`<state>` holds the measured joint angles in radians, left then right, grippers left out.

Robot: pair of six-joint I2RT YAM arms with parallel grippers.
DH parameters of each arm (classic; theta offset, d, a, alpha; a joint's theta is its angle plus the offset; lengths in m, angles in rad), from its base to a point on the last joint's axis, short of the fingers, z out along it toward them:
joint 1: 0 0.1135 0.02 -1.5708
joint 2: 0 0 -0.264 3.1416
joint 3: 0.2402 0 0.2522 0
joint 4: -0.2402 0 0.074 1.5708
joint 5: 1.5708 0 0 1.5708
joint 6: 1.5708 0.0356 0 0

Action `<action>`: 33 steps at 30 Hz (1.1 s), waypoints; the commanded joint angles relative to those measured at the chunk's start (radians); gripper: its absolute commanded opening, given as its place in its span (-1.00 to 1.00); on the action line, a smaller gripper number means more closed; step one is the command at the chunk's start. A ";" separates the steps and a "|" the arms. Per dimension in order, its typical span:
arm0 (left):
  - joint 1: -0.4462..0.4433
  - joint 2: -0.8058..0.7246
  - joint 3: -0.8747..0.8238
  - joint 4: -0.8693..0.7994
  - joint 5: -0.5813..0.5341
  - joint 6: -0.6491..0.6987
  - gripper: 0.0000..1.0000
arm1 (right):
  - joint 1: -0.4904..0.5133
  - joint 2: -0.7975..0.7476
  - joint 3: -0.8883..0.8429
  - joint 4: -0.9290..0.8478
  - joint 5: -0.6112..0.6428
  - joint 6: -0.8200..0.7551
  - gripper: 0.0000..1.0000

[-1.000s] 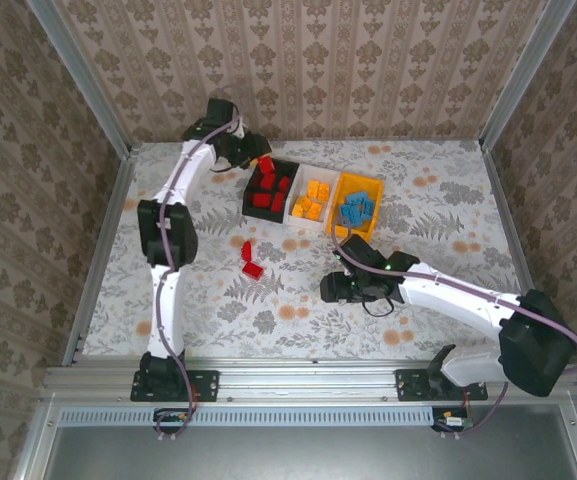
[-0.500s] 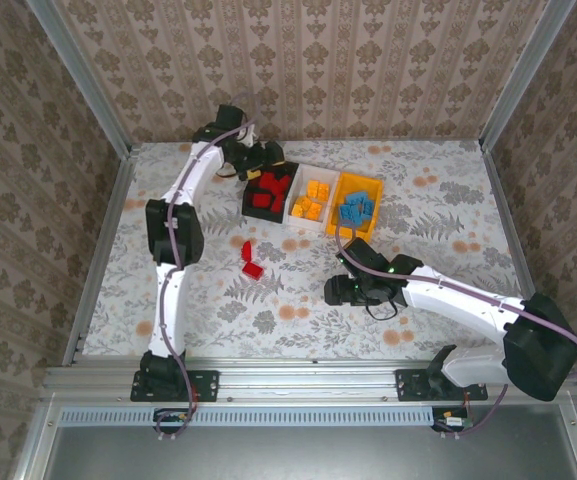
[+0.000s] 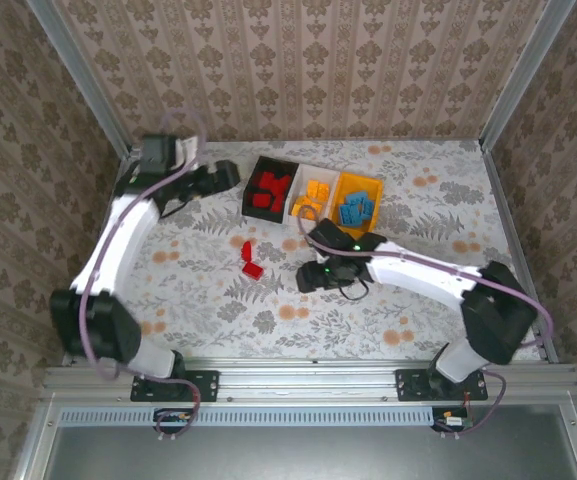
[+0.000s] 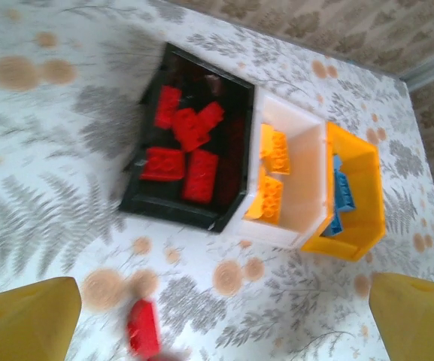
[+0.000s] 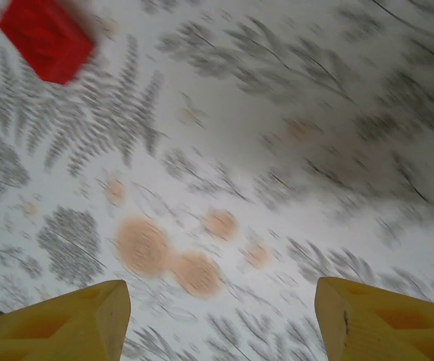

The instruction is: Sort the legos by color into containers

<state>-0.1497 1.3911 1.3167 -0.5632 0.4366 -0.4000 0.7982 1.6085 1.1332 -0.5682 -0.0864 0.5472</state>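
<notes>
Three joined containers stand at the back: a black bin (image 3: pixel 248 198) (image 4: pixel 173 210) with several red legos (image 4: pixel 183 143), a white bin (image 3: pixel 302 221) (image 4: pixel 299 180) with orange legos (image 4: pixel 273 152), and an orange-yellow bin (image 3: pixel 368 183) (image 4: pixel 356 233) with blue legos (image 4: pixel 338 197). Two red legos (image 3: pixel 251 260) lie loose on the table in front of the black bin; one shows blurred as a red lego (image 4: pixel 143 327) and one as a red lego (image 5: pixel 45 37). My left gripper (image 3: pixel 225 178) (image 4: pixel 220 331) hangs open and empty, left of the black bin. To the right of the loose red legos, my right gripper (image 3: pixel 304 278) (image 5: pixel 220 320) is open and empty.
The table wears a white cloth (image 3: pixel 418 240) with grey ferns and orange spots. Patterned walls and metal rails (image 3: pixel 103 250) fence it on three sides. Open cloth lies at the right and along the front.
My left gripper opened and swung back left, away from over the black bin. My right gripper slid left toward the loose red legos.
</notes>
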 commanded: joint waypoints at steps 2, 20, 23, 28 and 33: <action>0.086 -0.229 -0.211 0.030 0.037 -0.024 1.00 | 0.043 0.190 0.232 -0.069 -0.078 -0.171 0.36; 0.309 -0.592 -0.508 -0.185 0.198 0.036 1.00 | 0.148 0.756 0.945 -0.404 0.031 -0.421 0.38; 0.310 -0.592 -0.500 -0.187 0.198 0.039 1.00 | 0.150 0.798 0.997 -0.437 0.069 -0.421 0.36; 0.313 -0.586 -0.496 -0.189 0.195 0.044 1.00 | 0.149 0.822 1.016 -0.436 0.103 -0.426 0.34; 0.314 -0.584 -0.495 -0.190 0.195 0.047 1.00 | 0.147 0.838 1.053 -0.454 0.152 -0.415 0.27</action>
<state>0.1532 0.8059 0.8112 -0.7376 0.6071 -0.3859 0.9436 2.4195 2.1571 -0.9676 0.0036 0.1333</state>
